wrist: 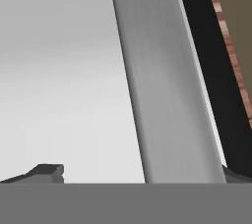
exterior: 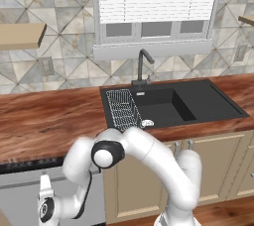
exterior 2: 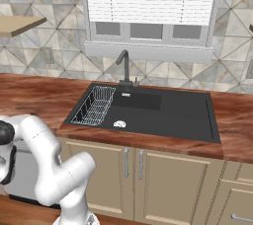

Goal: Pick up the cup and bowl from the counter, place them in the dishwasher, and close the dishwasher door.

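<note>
Dishwasher door [wrist: 59, 70], a flat plain grey panel, stands close before the spread, empty gripper [wrist: 138, 176], apparently for pushing shut.

The tabletop [exterior: 44, 121] is a long reddish-brown wood-grain slab running along the tiled wall, level and unbroken except where a black sink is set into it. Under its left part sits the dishwasher [exterior: 30, 168], its dark top band just beneath the slab's edge. The dishwasher door [exterior: 22, 200] is a flat plain grey panel standing upright; up close [wrist: 59, 70] it shows a lighter strip along one edge.
</note>
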Robot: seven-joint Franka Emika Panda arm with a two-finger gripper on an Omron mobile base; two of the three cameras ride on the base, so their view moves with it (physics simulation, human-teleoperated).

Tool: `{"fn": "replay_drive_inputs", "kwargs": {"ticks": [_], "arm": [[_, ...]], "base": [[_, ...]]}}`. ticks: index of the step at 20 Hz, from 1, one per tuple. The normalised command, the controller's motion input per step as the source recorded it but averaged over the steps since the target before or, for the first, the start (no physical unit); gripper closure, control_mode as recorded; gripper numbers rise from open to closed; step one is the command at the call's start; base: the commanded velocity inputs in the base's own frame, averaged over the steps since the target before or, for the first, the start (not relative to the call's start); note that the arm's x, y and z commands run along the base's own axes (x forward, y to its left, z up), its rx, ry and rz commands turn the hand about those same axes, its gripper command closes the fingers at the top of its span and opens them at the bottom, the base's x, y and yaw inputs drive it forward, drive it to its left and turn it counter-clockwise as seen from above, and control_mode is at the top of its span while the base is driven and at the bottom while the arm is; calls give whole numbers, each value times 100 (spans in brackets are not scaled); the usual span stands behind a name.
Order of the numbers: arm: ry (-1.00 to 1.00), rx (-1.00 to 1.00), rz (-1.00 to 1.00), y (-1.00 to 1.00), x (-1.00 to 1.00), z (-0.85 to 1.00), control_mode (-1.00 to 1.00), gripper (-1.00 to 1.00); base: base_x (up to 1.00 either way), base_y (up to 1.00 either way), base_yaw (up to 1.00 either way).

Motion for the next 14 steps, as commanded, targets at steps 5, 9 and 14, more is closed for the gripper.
{"fn": "replay_drive_inputs", "kwargs": {"ticks": [5, 9, 14], "arm": [[-16, -2, 0, -31, 68, 0, -100, -100], [-15, -2, 0, -39, 80, 0, -100, -100], [-15, -5, 0, -36, 80, 0, -100, -100]], "base": [[0, 0, 0], [0, 0, 0], [0, 0, 0]]}}
